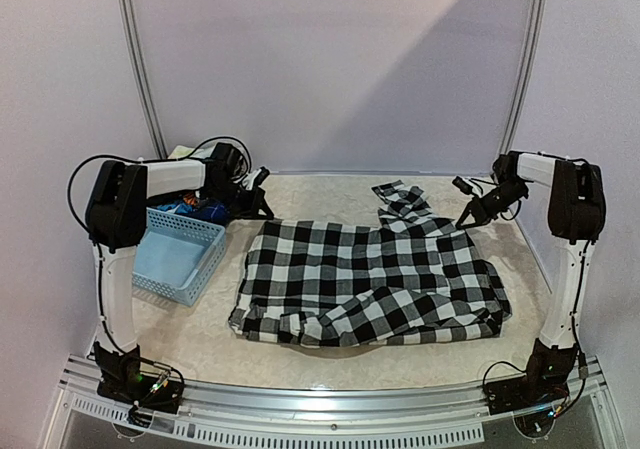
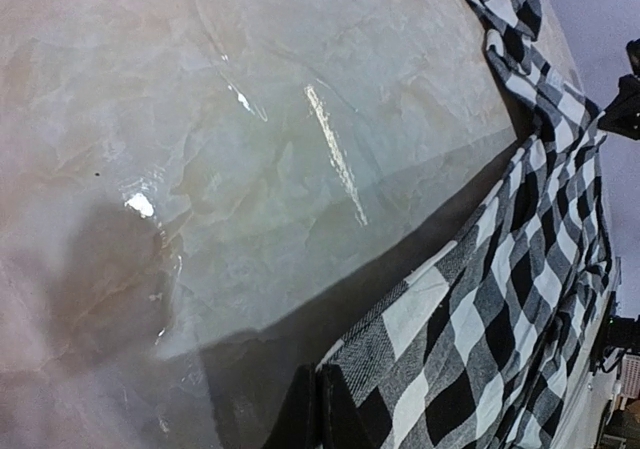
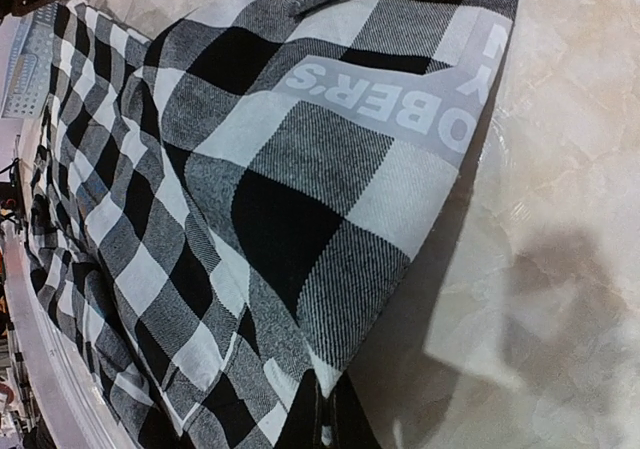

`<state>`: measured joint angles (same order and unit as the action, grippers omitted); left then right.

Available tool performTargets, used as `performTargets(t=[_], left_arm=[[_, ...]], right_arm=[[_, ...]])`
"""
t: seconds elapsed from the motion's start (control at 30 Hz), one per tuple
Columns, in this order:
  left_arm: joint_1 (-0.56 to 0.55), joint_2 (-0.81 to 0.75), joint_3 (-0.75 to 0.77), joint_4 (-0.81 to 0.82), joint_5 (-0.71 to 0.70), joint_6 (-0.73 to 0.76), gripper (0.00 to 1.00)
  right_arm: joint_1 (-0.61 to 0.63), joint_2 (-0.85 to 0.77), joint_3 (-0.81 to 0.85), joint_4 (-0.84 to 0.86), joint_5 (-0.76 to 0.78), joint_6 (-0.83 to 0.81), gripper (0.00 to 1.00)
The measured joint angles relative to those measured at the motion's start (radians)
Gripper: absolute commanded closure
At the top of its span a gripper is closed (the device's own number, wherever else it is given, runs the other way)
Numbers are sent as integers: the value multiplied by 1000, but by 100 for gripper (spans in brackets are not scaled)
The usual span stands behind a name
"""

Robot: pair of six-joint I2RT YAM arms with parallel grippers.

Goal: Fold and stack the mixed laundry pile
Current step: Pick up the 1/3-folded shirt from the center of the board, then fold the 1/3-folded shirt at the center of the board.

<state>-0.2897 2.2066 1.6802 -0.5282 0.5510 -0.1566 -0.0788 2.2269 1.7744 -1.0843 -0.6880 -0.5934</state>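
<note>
Fold step under way on the checked shirt (image 1: 370, 279), which is lying spread mid-frame on the table (image 1: 320, 191). The left gripper (image 2: 318, 414) is pinching its upper-left corner, fingers pressed together on the cloth. The right gripper (image 3: 325, 419) is pinching the upper-right corner likewise. The next move is probably calling for the right gripper to open and then close again. The basket (image 1: 175, 254) is sitting at left with the dark blue piece (image 1: 195, 209) behind it, and the loose sleeve (image 1: 400, 199) at upper right may be snagging.

Black-and-white checked shirt (image 1: 370, 279) lies between the two pairs of jaws, bearing a grey band (image 3: 400, 99) with white letters. The tabletop (image 1: 320, 194) beneath them is marbled beige; the basket (image 1: 180, 274) beside the left jaws is light blue.
</note>
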Motion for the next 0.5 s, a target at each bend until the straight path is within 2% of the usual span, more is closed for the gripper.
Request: performTargets(t=[0.2, 0.5], left_arm=[[6, -10, -19, 21, 14, -9, 100], [11, -55, -79, 20, 31, -9, 100]], right_arm=[[0, -15, -40, 16, 1, -16, 100], [0, -124, -145, 43, 6, -58, 100]])
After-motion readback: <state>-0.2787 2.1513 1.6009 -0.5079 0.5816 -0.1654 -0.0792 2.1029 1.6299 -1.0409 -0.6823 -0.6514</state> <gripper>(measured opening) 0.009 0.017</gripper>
